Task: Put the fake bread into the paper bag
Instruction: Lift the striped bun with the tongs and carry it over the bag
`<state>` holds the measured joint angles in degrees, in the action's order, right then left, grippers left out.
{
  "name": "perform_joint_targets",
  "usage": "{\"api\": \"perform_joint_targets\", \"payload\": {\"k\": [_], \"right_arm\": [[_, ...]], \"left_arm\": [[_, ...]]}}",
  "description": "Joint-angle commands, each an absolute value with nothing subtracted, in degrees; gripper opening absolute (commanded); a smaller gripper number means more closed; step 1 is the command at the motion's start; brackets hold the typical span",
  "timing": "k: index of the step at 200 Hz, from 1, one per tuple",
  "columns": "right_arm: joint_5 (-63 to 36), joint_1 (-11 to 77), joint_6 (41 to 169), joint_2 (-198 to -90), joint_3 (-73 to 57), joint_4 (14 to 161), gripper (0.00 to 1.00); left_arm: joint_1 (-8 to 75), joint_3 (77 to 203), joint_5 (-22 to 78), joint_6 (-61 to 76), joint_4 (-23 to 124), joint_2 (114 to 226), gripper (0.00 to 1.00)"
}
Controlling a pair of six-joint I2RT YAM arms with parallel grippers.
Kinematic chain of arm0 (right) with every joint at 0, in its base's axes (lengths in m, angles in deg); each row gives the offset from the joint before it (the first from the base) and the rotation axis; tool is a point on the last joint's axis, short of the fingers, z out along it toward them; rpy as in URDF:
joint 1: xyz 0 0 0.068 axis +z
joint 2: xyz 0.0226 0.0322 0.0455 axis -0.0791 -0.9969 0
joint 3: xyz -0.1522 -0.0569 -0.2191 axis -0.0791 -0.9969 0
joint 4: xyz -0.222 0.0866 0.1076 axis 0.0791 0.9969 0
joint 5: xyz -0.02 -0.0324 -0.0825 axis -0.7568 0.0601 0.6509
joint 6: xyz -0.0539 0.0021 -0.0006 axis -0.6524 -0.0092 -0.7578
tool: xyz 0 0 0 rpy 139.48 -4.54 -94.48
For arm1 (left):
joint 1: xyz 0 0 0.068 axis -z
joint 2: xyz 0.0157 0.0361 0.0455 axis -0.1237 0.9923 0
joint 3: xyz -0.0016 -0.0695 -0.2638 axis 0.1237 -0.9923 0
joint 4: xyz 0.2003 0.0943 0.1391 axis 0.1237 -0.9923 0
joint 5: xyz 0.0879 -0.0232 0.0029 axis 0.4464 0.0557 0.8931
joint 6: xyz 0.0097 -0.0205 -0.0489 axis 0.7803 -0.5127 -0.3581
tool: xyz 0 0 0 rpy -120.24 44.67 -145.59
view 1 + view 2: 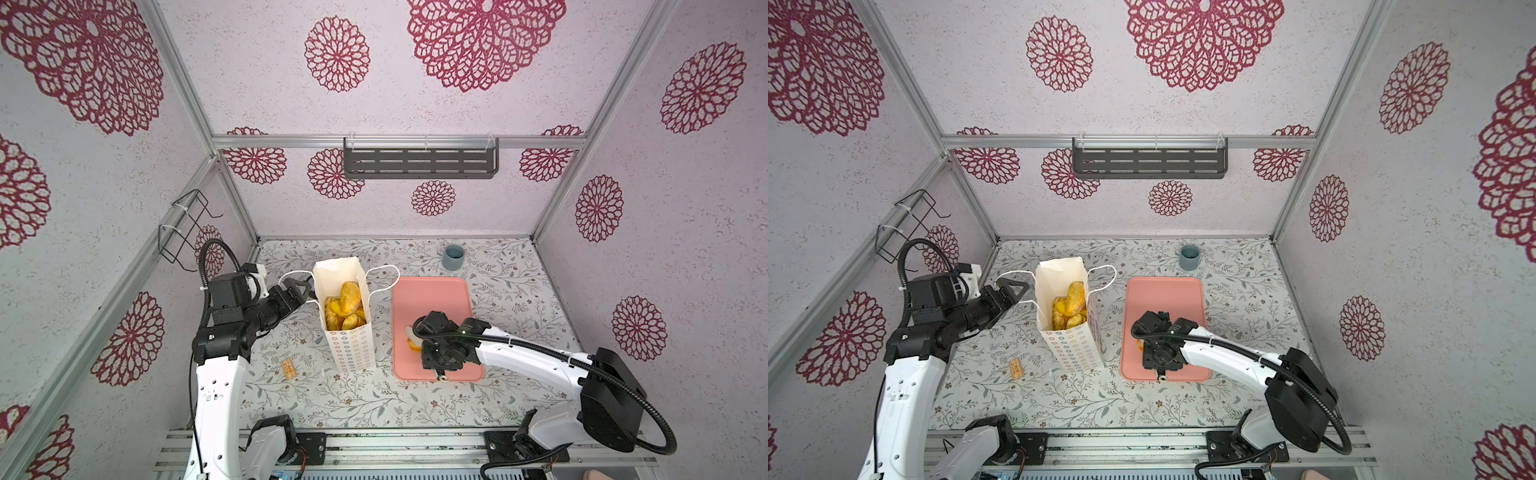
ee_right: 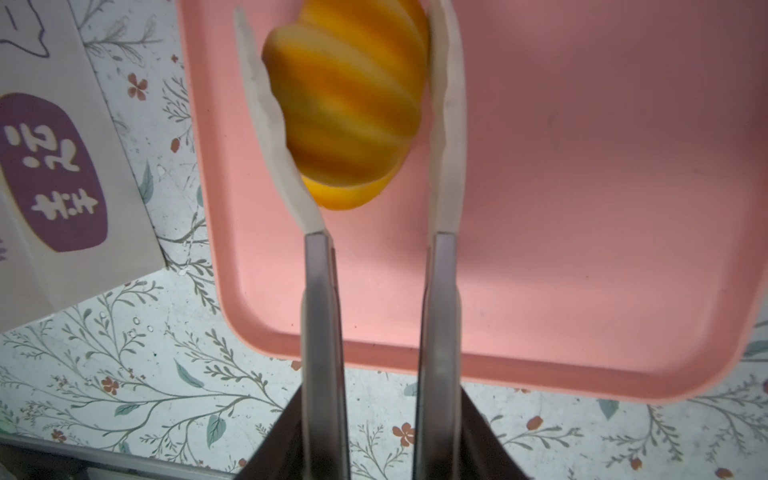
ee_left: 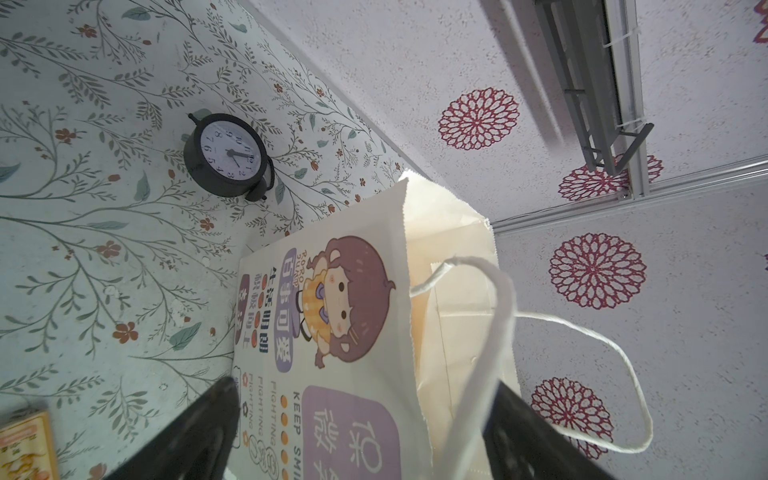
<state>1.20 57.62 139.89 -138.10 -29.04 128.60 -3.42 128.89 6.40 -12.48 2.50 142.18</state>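
our right jaws grip the tongs [image 2: 442,291], whose tips pinch a ridged bun [image 2: 345,104] straight ahead by the tray's [image 2: 582,208] near left corner, the paper bag [image 1: 353,349] standing just left of it; our left jaws gape wide at its handle [image 3: 506,299].

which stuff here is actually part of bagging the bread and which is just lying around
For the job: paper bag, bread already in it, ridged bun, tongs around it, pink tray.
Just lying about: blue cup, clock, small cracker piece, wall shelf, wire rack.
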Motion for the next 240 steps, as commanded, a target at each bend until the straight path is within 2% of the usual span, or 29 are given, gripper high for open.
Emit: {"api": "perform_joint_targets", "payload": {"k": [1, 50, 123, 162, 240], "right_arm": [[4.34, 57.89, 140.88, -134.42, -29.07, 130.6, 0.4], [4.78, 55.75, 140.26, -128.66, -30.04, 131.47, 0.32], [2.49, 47.7, 136.73, -118.04, -29.8, 133.66, 0.29], [0.68, 44.69, 132.88, -115.59, -25.17, 135.37, 0.28], [-3.57, 41.45, 127.42, -116.07, -14.02, 138.82, 0.27]], "left_arm": [[-3.96, 128.76, 5.7, -12.15, 3.84, 142.28, 0.93], [-3.9, 129.59, 5.3, -12.57, 3.81, 142.62, 0.93], [-3.97, 130.65, 4.23, -14.05, 3.99, 142.89, 0.7], [-3.93, 130.74, 3.94, -14.94, 3.99, 142.13, 0.58], [-3.92, 131.7, 3.59, -16.06, 3.6, 141.4, 0.46]]}}
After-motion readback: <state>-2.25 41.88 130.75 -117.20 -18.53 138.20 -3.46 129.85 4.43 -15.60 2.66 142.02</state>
